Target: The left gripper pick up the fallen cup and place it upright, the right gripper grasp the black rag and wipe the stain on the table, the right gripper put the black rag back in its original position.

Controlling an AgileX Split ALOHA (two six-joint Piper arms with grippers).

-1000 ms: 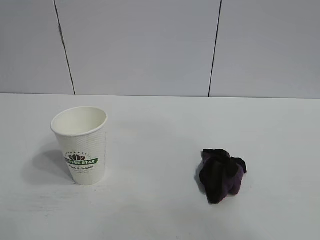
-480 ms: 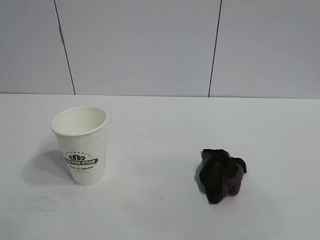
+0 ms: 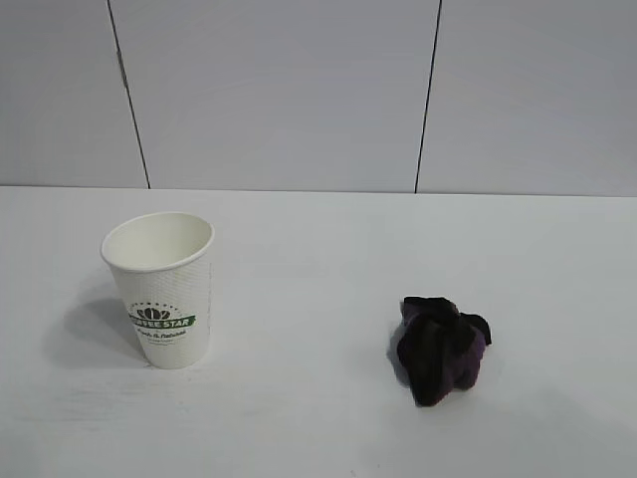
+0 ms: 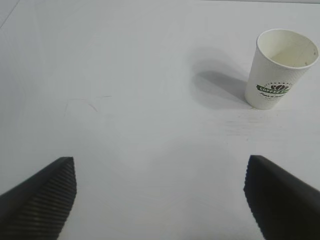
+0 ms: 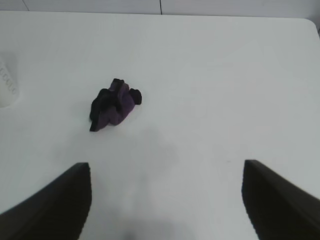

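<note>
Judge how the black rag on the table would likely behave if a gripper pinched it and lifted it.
The black rag lies bunched in loose folds, so it is probably floppy and would sag or unfold when lifted. It looks small beside the cup, so likely light. Resting flat on the table, it should not roll, though a pinch might catch only one fold.

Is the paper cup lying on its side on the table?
No, the cup stands upright on the table, its open mouth facing up, apart from the black rag.
</note>
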